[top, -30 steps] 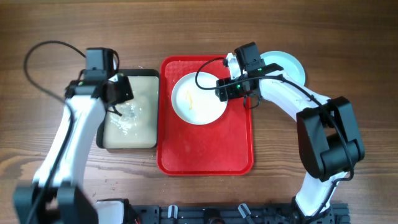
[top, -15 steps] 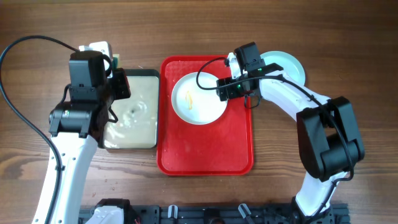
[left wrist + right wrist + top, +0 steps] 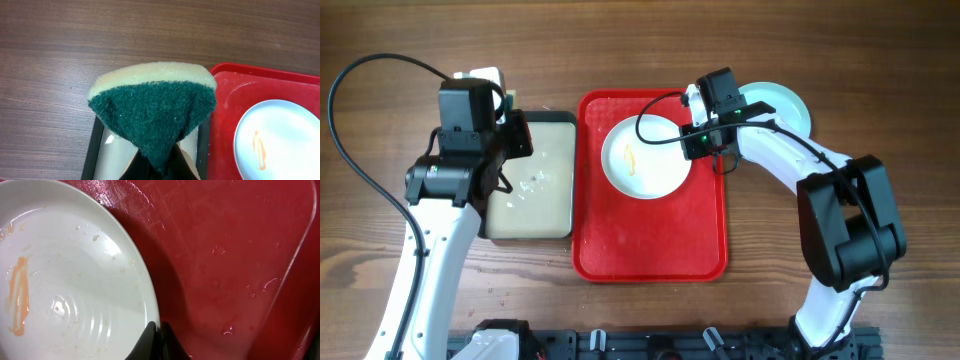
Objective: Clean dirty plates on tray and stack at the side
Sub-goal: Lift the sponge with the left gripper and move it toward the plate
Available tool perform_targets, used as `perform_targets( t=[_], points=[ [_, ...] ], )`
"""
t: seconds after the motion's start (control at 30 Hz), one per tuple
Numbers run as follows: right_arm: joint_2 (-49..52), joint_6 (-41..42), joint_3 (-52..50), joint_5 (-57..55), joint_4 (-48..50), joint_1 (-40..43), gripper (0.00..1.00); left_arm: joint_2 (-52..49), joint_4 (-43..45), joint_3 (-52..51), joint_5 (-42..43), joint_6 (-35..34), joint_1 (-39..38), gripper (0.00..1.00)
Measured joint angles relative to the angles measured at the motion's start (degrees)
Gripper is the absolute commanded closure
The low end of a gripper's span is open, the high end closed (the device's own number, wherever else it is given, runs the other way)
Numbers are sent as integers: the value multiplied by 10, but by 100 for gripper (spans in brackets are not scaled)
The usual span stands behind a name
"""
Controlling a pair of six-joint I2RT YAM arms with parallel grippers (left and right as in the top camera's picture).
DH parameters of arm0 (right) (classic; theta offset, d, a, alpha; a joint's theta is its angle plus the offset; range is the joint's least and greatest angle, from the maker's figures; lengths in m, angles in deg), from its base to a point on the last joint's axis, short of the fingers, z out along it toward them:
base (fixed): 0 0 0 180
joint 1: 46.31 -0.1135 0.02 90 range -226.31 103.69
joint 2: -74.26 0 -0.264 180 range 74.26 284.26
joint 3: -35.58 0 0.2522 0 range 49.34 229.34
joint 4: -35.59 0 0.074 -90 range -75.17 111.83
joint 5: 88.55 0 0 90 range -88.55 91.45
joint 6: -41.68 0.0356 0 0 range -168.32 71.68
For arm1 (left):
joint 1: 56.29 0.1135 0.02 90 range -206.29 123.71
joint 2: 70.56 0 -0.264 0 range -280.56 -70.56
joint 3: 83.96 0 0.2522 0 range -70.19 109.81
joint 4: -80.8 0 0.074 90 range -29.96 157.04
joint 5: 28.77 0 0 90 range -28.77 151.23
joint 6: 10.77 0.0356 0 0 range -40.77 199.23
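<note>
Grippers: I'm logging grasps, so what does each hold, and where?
Left gripper: green-and-yellow scouring sponge, by one corner. Right gripper: smeared white round plastic plate, by its rim.

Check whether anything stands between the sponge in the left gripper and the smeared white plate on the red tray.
Nothing visible does. Between the sponge in the left gripper and the white plate lies only the raised rim and bare floor of the red tray. The right gripper pinches the plate's far rim, off that path.
</note>
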Motion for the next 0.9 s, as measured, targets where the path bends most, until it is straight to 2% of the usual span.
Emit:
perform_targets(
  t=[0.13, 0.47, 0.73, 0.77, 0.83, 0.9],
  points=[
    [0, 5, 0, 0, 0, 0, 96, -3, 0, 0, 0, 0, 0, 96],
    [0, 118, 0, 40, 0, 0, 96, -35, 0, 0, 3, 0, 0, 96],
    [0, 137, 0, 52, -6, 21, 95, -35, -2, 0, 3, 0, 0, 96],
    [0, 139, 0, 52, -7, 26, 92, -35, -2, 0, 5, 0, 0, 96],
    [0, 141, 0, 53, -9, 31, 80, -35, -2, 0, 5, 0, 0, 96],
    [0, 145, 0, 54, -9, 30, 72, -35, -2, 0, 5, 0, 0, 96]
  ],
)
